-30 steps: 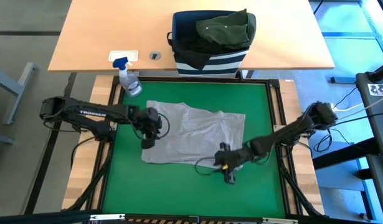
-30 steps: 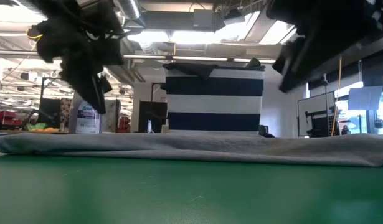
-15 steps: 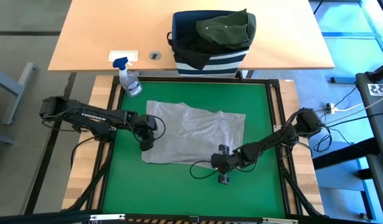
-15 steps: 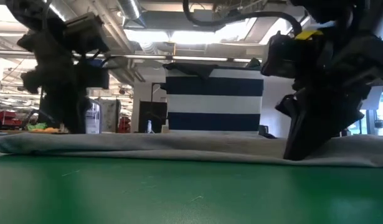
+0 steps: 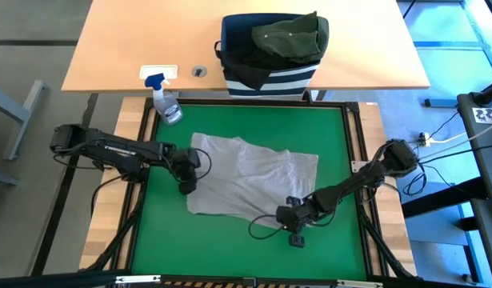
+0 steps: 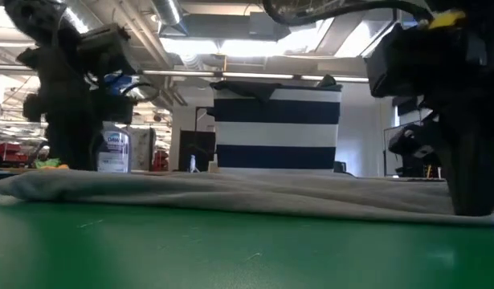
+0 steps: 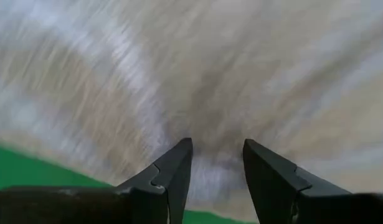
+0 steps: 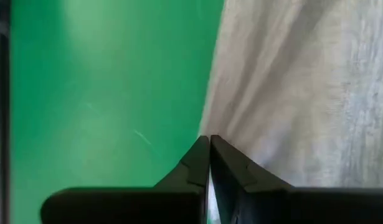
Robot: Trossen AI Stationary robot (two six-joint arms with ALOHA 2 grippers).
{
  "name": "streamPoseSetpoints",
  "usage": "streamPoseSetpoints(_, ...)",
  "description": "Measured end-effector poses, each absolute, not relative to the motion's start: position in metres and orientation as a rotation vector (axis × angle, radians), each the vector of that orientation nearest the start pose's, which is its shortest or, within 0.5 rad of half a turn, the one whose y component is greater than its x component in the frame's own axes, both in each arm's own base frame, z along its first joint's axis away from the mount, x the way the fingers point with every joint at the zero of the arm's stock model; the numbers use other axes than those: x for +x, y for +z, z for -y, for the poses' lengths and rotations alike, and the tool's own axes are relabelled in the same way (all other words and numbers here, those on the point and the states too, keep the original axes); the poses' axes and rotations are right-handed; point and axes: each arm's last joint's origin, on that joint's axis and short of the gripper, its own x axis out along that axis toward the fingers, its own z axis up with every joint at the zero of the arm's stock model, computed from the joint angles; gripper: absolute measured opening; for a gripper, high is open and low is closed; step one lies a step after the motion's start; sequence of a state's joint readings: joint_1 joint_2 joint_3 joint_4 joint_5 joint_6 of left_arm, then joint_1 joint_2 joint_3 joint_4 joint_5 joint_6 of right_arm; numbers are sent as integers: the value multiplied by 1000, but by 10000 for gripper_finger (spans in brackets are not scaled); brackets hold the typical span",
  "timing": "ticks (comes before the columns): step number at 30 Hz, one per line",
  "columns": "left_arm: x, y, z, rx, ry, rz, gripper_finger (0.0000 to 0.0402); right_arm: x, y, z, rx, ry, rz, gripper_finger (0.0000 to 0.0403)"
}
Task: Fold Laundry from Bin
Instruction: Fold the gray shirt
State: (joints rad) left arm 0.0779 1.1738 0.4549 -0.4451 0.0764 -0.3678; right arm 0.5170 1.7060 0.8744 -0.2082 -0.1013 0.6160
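we see our right claw point(image 8: 209, 146) pinching the light grey garment's point(image 5: 250, 172) near edge, left claw point(image 7: 216, 158) spread over its far-left side, green tabletop point(image 5: 326, 144) beneath

- Left gripper point(image 5: 186, 186), fingers point(image 7: 172, 171) apart, low near the mat's left edge.
- Right gripper point(image 5: 291, 221), fingers pressed together, low near the front edge.

The left arm point(image 5: 118, 149) carries white lettering reading "TROSSEN". The spray bottle point(image 6: 113, 148) has a label reading "DAWN"; its smaller print is too small to read.
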Motion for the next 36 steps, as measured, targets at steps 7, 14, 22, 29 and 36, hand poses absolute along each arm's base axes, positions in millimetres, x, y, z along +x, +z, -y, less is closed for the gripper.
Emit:
streamPoseSetpoints(7, 208, 195, 15, -524, -70, -981, 140, 272, 173, -159, 414, 219, -1090, 17)
streamPoseSetpoints(14, 197, 176, 61, -444, -76, -1092, 140, 253, 167, -148, 362, 68, -1280, 17)
streamPoseSetpoints(22, 182, 147, 76, -347, 26, -1175, 140, 243, 158, -141, 290, -30, -1329, 17)
streamPoseSetpoints(29, 161, 129, 68, -316, 99, -1327, 140, 238, 153, -145, 377, 21, -1385, 17)
streamPoseSetpoints(36, 160, 144, 70, -365, 56, -1397, 140, 240, 170, -165, 409, 146, -1397, 17)
